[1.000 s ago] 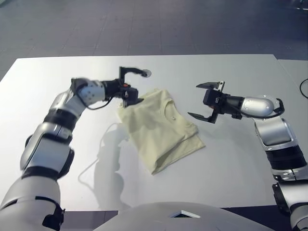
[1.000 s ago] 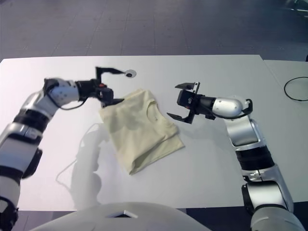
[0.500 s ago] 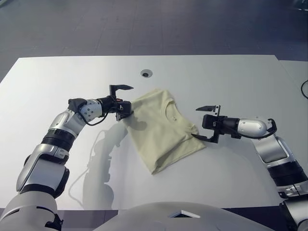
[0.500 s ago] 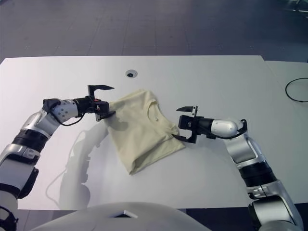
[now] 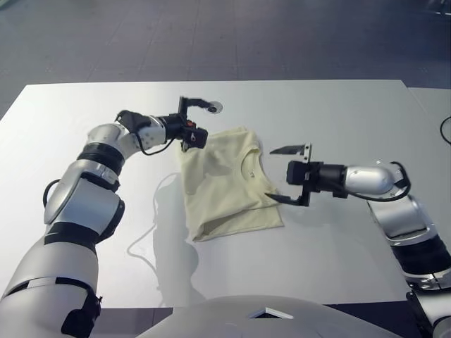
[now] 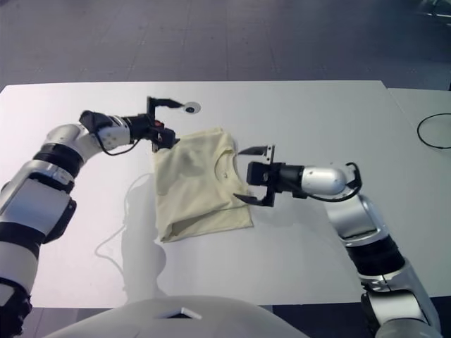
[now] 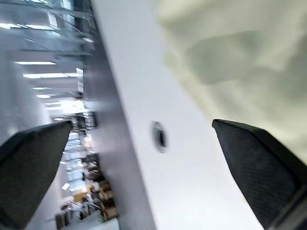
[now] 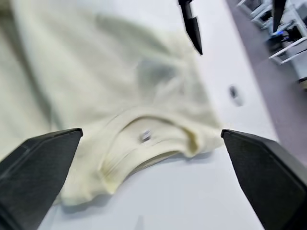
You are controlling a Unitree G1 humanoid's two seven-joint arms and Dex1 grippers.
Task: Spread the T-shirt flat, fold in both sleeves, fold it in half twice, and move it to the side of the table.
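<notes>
T-shirt (image 5: 225, 183) between left fingers (image 7: 259, 167) and right fingers (image 8: 38, 163)

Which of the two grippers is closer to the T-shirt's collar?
The right gripper: it sits open just beside the collar at the right edge of the T-shirt, whereas the left gripper is at its far left corner.

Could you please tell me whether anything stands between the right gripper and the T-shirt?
Nothing visible does. The right gripper is open right at the right edge of the T-shirt, beside the collar, over the white table.
</notes>
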